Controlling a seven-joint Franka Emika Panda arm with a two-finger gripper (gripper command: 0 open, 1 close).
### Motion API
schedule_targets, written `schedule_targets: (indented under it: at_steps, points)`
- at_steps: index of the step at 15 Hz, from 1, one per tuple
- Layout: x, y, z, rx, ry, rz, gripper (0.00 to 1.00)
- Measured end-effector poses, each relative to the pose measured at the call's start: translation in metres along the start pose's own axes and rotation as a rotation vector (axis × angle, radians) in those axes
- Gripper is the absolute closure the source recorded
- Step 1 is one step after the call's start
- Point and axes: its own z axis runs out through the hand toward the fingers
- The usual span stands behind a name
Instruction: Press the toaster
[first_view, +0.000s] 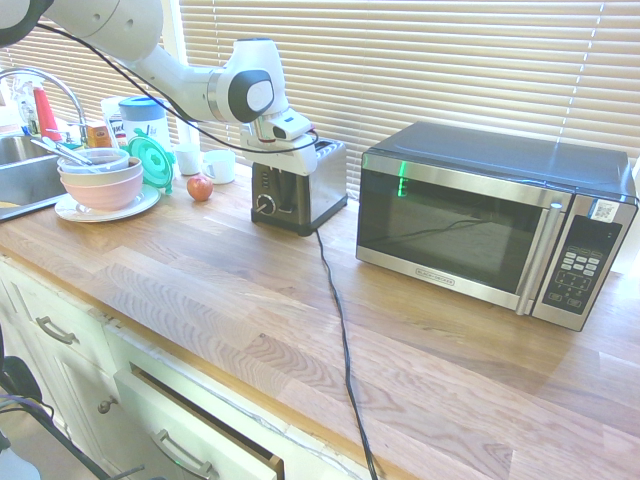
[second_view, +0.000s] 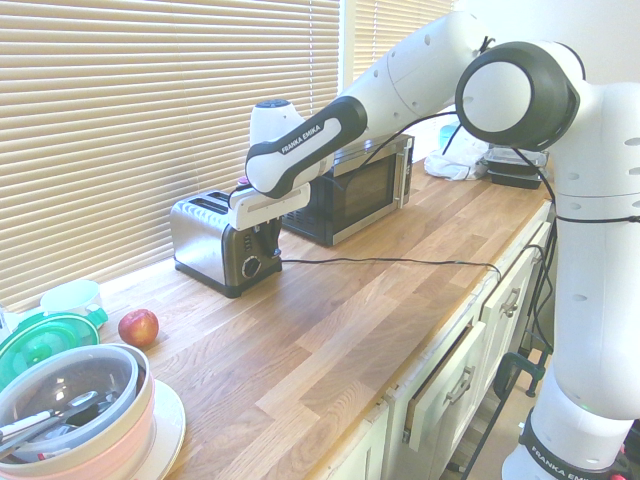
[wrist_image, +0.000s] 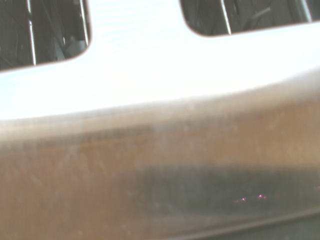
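The toaster (first_view: 305, 185) (second_view: 208, 240) is a small brushed-steel box with a black end panel and a round knob (first_view: 265, 205) (second_view: 250, 267). It stands on the wooden counter in front of the blinds. My gripper (first_view: 272, 156) (second_view: 262, 222) hangs shut right over the toaster's black end, at its top edge; whether it touches the side lever is hidden by the hand. The wrist view is filled from very close by the toaster's shiny steel top (wrist_image: 150, 65), with its two slots.
A steel-and-black microwave (first_view: 480, 225) (second_view: 355, 190) stands beside the toaster. The toaster's black cord (first_view: 340, 330) (second_view: 390, 262) trails across the counter to the front edge. An apple (first_view: 200, 187) (second_view: 138, 327), stacked bowls (first_view: 100, 180) (second_view: 70, 400), cups (first_view: 218, 165) and a sink (first_view: 20, 170) lie on the toaster's other side.
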Motion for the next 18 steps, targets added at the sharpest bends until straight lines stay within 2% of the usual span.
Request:
schedule_targets:
  at_steps: [12, 14, 18]
  points:
    - [0.002, 0.001, -0.012, -0.002, -0.001, 0.001, 1.00]
    - [0.008, 0.015, -0.023, 0.046, 0.041, 0.026, 1.00]
    - [0.022, 0.080, -0.091, 0.211, 0.181, 0.125, 1.00]
